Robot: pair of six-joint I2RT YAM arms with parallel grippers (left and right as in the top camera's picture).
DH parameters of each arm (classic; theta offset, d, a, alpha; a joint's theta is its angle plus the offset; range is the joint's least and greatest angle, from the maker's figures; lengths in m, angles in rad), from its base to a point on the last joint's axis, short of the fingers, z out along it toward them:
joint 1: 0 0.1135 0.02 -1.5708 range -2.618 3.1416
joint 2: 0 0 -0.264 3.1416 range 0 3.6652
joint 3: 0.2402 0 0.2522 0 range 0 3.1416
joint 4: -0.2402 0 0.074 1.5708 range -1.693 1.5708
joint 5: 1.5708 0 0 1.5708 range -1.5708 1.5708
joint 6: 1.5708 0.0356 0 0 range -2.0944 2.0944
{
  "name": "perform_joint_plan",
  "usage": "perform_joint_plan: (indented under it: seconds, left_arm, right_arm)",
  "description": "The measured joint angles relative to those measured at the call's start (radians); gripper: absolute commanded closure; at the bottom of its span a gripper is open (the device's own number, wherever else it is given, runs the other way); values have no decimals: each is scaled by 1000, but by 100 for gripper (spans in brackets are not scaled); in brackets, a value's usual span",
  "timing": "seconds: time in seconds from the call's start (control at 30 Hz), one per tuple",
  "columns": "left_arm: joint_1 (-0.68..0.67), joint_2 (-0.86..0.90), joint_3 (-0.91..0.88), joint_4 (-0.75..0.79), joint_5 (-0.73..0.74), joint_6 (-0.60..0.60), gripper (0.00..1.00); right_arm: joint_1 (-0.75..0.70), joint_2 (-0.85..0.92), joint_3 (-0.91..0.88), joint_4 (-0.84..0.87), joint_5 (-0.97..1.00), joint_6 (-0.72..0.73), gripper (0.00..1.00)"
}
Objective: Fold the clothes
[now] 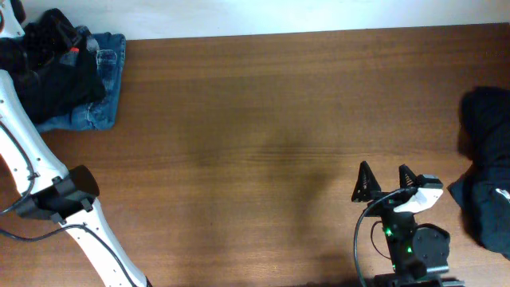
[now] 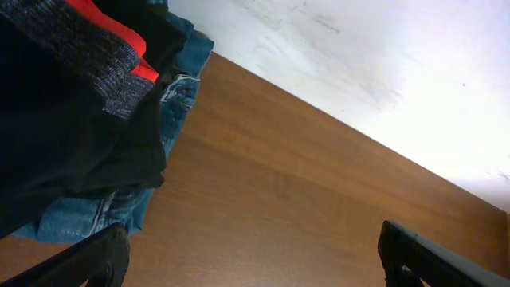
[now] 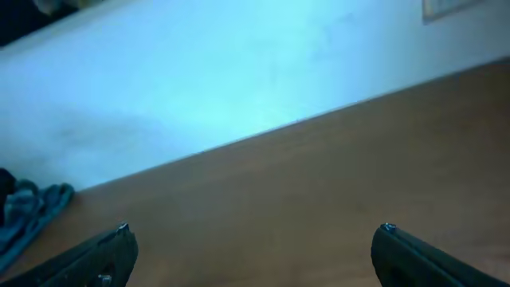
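A pile of clothes lies at the table's back left corner: blue denim jeans [image 1: 100, 100] with a black garment [image 1: 56, 80] on top. In the left wrist view the jeans [image 2: 171, 104] lie under the black fabric [image 2: 64, 135], which has red trim [image 2: 119, 32]. My left gripper [image 2: 251, 239] is open and empty above this pile. In the overhead view it blends into the dark fabric. Another dark garment [image 1: 488, 163] lies crumpled at the right edge. My right gripper [image 1: 386, 174] is open and empty near the front, left of that garment; in its wrist view [image 3: 255, 231] it shows bare wood.
The brown wooden table [image 1: 263, 119] ends at a white wall [image 1: 319, 14] along the back. The white left arm [image 1: 32, 167] runs along the left edge. The right arm's base [image 1: 414, 247] sits at the front edge. The jeans show far off in the right wrist view [image 3: 32, 209].
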Motion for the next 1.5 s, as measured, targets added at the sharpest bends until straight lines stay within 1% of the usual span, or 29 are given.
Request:
perform_joint_plan:
  seconds: [0.03,0.27,0.53,0.83,1.07,1.27,1.5]
  left_arm:
    - [0,0,0,0,0,0,1]
    - [0,0,0,0,0,0,1]
    - [0,0,0,0,0,0,1]
    - [0,0,0,0,0,0,1]
    - [0,0,0,0,0,0,1]
    - [0,0,0,0,0,0,1]
    - [0,0,0,0,0,0,1]
  right_arm:
    - [-7,-18,-10,26,0,0,1]
    - [-60,-107,-20,56,-8,5,1]
    - [-66,-109,-33,78,-14,8,1]
    - [-67,-109,-139,182,-16,12,1]
    - [-67,-110,-163,150,-20,13,1]
    - [-67,-109,-163,19,-21,14,1]
    - [-67,-109,-163,19,-23,-2,1]
